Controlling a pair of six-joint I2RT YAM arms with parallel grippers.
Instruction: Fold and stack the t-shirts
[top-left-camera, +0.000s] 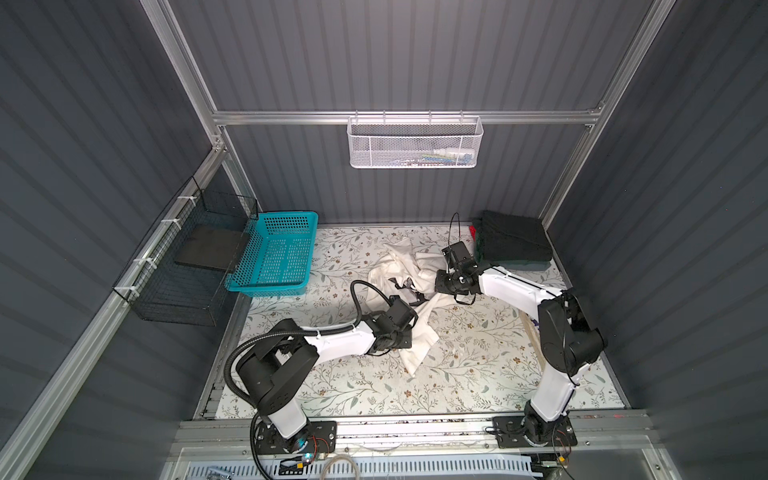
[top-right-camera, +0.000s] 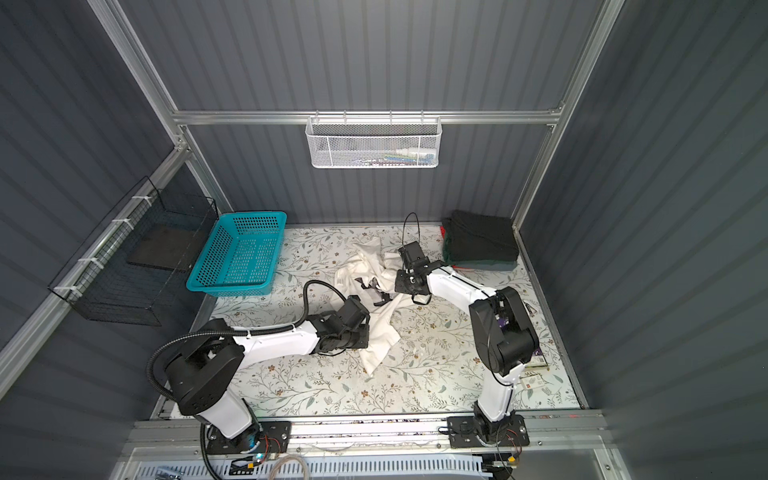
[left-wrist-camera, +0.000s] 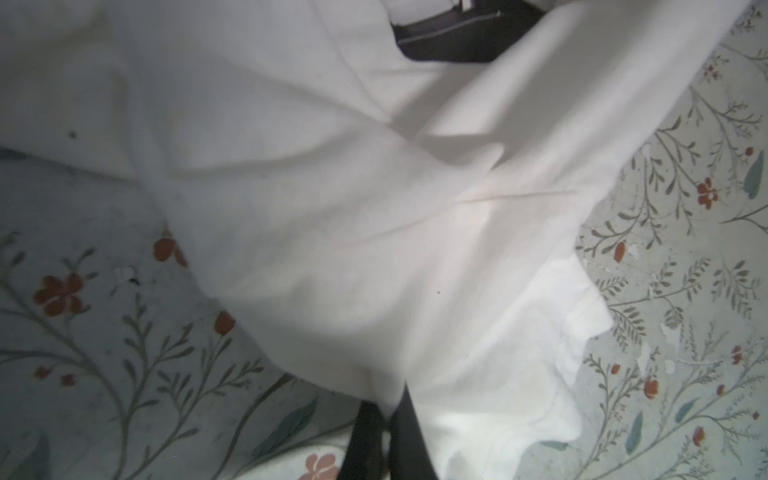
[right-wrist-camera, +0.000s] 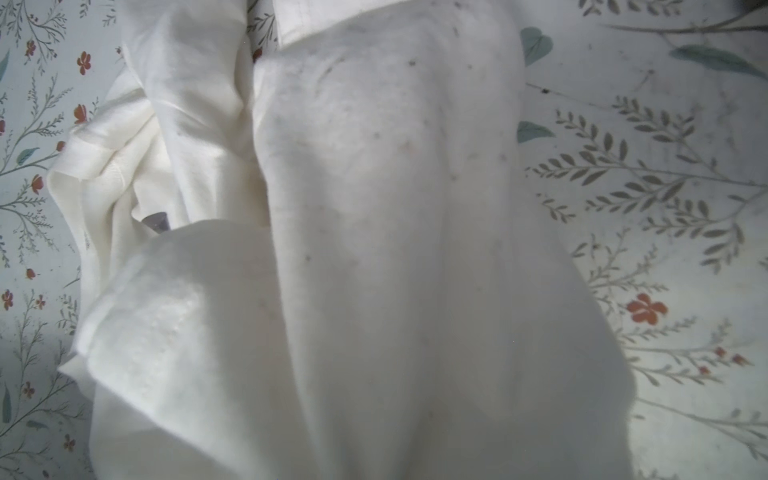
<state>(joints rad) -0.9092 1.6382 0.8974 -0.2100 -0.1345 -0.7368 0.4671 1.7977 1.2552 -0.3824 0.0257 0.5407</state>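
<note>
The crumpled off-white t-shirt (top-left-camera: 422, 332) was pinched at two spots along its long axis by the shut left claw (left-wrist-camera: 388, 415) and right claw (top-left-camera: 438, 287).

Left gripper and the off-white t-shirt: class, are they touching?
Touching. The left wrist view shows the left gripper shut, its fingers pinching the off-white t-shirt.

no lettering can be read anywhere: the dark print on the crumpled off-white t-shirt (top-left-camera: 419, 328) shows only as broken shapes, and the paper items (top-right-camera: 535, 376) at the floral table covering's (top-right-camera: 436, 357) right edge are too small to make out.
</note>
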